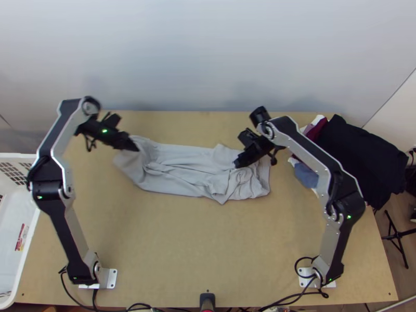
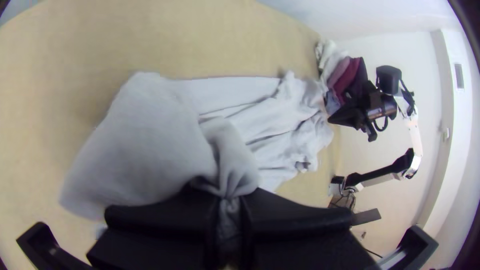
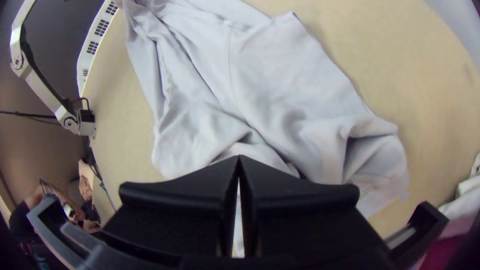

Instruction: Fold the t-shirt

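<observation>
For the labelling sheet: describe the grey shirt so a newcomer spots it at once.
On the wooden table, look to the far half. The grey shirt lies there in a long, wrinkled strip, one end pinched in the left claw. It lies apart from the clothes pile at the right edge.

White plastic basket [image 1: 16, 155] at the wooden table's [image 1: 208, 244] left edge, grille slots in its wall. Right far side: clothes pile, black garment [image 1: 359, 156] hanging over the edge, maroon [image 1: 315, 131] and blue cloth [image 1: 306, 176] beside it. Black stand legs [image 1: 397, 236] on the floor, right.
</observation>
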Available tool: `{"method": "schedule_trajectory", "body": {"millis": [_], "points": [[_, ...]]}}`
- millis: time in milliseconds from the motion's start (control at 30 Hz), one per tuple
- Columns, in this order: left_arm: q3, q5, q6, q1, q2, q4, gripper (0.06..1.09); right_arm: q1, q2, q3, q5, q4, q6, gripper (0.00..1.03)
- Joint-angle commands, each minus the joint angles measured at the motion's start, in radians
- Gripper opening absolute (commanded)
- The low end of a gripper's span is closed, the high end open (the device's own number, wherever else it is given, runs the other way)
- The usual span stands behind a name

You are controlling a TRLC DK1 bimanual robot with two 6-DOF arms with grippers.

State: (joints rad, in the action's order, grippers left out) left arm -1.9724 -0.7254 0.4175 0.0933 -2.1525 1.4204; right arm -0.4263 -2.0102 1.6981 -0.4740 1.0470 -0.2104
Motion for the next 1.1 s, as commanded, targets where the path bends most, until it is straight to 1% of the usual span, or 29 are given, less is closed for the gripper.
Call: {"method": "schedule_trajectory", "body": {"millis": [0,67,167,233,333,367,467,633,733,867,1000,1033,1067], "points": [[-0.154,-0.068,-0.115,-0.236,0.022,0.043,0.1,0.087,0.125,-0.106,0.002,0.013,-0.006,0.03],[-0.227,-0.092,-0.164,-0.316,0.003,0.054,0.1,0.118,0.176,-0.158,0.002,0.013,-0.006,0.03],[-0.327,-0.094,-0.226,-0.448,-0.021,0.048,0.1,0.169,0.243,-0.239,0.003,0.013,-0.006,0.03],[-0.344,-0.097,-0.27,-0.532,-0.032,0.017,0.1,0.201,0.286,-0.301,0.003,0.002,-0.006,0.03],[-0.342,-0.098,-0.296,-0.638,-0.066,-0.02,0.1,0.238,0.346,-0.385,0.003,-0.012,-0.006,0.03],[-0.342,-0.097,-0.312,-0.658,-0.086,-0.049,0.1,0.25,0.367,-0.41,0.003,-0.016,-0.006,0.03],[-0.344,-0.097,-0.407,-0.69,-0.155,-0.19,0.1,0.284,0.423,-0.471,0.003,-0.019,-0.004,0.03],[-0.35,-0.08,-0.46,-0.704,-0.267,-0.328,0.1,0.316,0.484,-0.528,0.003,-0.021,-0.004,0.03],[-0.35,-0.057,-0.513,-0.711,-0.308,-0.42,0.1,0.327,0.493,-0.537,0.003,-0.022,-0.007,0.03],[-0.352,-0.057,-0.651,-0.73,-0.331,-0.575,0.1,0.33,0.492,-0.526,0.003,-0.024,-0.006,0.03],[-0.352,-0.026,-0.709,-0.765,-0.339,-0.676,0.1,0.325,0.487,-0.522,0.003,-0.025,-0.006,0.03],[-0.352,-0.022,-0.714,-0.773,-0.339,-0.689,0.13,0.325,0.485,-0.523,0.003,-0.027,-0.004,0.03],[-0.352,-0.022,-0.714,-0.78,-0.337,-0.69,0.27,0.325,0.484,-0.525,0.003,-0.03,-0.003,0.03]]}}
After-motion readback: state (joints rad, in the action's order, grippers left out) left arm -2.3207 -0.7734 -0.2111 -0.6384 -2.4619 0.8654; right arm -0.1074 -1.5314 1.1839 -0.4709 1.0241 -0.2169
